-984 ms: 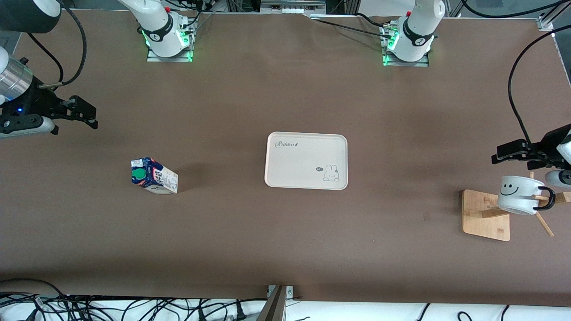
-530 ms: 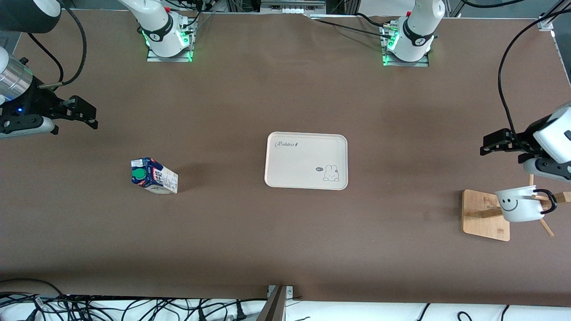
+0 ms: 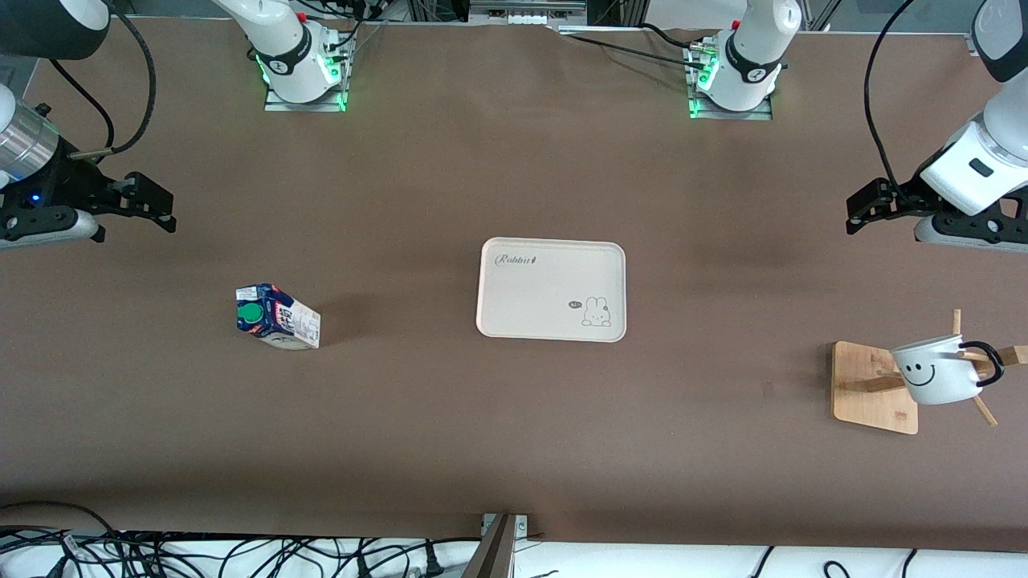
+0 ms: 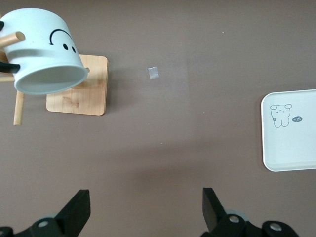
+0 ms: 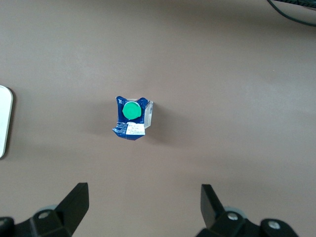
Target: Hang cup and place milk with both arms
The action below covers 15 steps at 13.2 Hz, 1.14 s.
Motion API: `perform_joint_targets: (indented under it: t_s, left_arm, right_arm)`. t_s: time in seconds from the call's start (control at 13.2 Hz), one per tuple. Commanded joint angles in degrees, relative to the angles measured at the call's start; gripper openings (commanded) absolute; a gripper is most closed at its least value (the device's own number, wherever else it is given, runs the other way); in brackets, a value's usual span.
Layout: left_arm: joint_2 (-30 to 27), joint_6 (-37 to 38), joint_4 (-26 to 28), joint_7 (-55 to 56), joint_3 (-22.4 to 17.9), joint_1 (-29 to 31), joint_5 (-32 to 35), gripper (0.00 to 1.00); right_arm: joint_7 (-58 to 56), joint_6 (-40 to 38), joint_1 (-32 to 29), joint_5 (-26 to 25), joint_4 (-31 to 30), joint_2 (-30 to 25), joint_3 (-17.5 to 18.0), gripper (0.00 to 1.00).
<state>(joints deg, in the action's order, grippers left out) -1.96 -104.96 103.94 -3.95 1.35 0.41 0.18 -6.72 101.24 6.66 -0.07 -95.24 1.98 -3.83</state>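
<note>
Now that my left gripper [image 3: 858, 215] has pulled up and away from the wooden rack [image 3: 875, 388], I see in the front view that the cup [image 3: 932, 371] hangs there by its black handle, no longer held, tilted with its smiley face toward the camera. A second ago that gripper was right at the cup; I judge the hanging done. My right gripper [image 3: 152, 207] has not moved and waits over bare table at the right arm's end, its jaws spread. The milk [image 3: 277, 316] stands untouched on the table, nearer the camera than that gripper and well apart from the tray [image 3: 551, 289]. On the tray I read "Rabbit" beside a small rabbit drawing.

From the left wrist view, my fingers [image 4: 76, 212] stand wide with nothing between them; the cup [image 4: 45, 58] hangs on a peg above the rack's base [image 4: 79, 96].

From the right wrist view, the jaws are wide and empty, with the milk [image 5: 131, 118] below, green cap up. Its print is too small to read. Placing the milk is what remains.
</note>
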Motion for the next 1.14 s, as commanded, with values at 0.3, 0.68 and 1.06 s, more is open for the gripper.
perform_joint_targets:
  t_s: [0.3, 0.68, 1.06]
  left_arm:
    - [2.3, 7.6, -7.6, 1.5, -0.8, -2.3, 0.4, 1.00]
    - [4.3, 8.6, -10.4, 0.2, -0.4, -2.2, 0.6, 1.00]
    - [4.3, 8.6, -10.5, 0.1, -0.2, -2.2, 0.7, 1.00]
  right_arm:
    - [0.8, -0.1, -0.3, -0.1, 0.9, 0.3, 0.5, 1.00]
    - [0.7, -0.2, 0.1, -0.4, 0.9, 0.6, 0.6, 1.00]
    - [0.7, -0.3, 0.1, -0.3, 0.9, 0.7, 0.6, 1.00]
